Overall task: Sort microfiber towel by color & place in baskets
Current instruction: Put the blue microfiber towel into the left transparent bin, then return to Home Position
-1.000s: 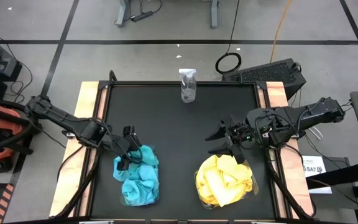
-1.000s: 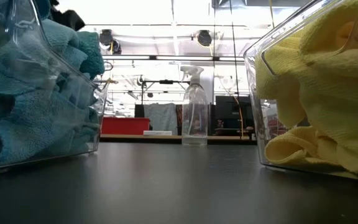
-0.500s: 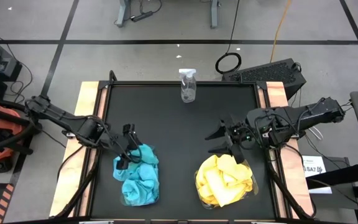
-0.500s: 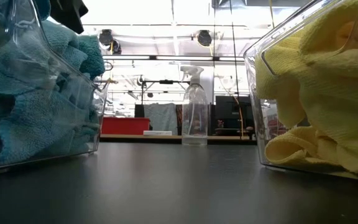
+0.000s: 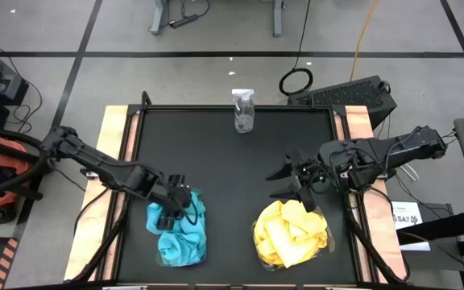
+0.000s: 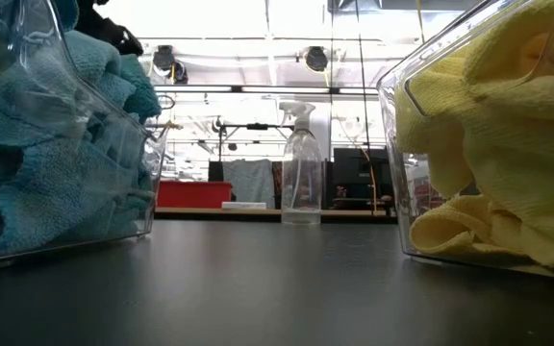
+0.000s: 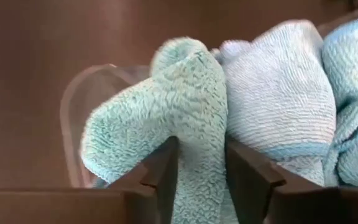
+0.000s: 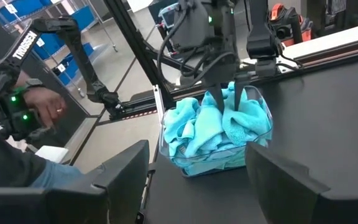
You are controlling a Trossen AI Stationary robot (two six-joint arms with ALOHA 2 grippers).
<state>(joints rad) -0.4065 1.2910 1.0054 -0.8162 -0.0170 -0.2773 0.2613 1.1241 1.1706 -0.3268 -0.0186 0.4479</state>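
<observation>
Several turquoise microfiber towels (image 5: 182, 235) fill the left clear basket (image 6: 113, 144). Several yellow towels (image 5: 290, 234) fill the right clear basket (image 6: 397, 144). My left gripper (image 5: 174, 205) reaches down into the far end of the turquoise pile (image 8: 210, 127) and is still closing on a towel fold (image 7: 202, 171). My right gripper (image 5: 284, 181) hangs open in the air just beyond the far end of the yellow basket and touches nothing; in its own wrist view its fingers (image 8: 197, 155) stand wide apart. My left gripper is closing its two fingers around a raised fold of a turquoise towel (image 7: 197, 124), not yet pinching it, at the far end of the pile. The fingers (image 8: 221, 99) come from above, pointing down. The towel rests on the other turquoise towels inside the basket, slack.
A small clear spray bottle (image 5: 243, 111) stands upright near the middle of the table's far edge. The black tabletop between the two baskets is bare. A person's hand (image 8: 42, 102) shows beyond the table's left side, holding a device.
My left gripper has moved slightly toward the table's near side, over the turquoise pile, and has dropped into the towels. My right arm has kept still.
</observation>
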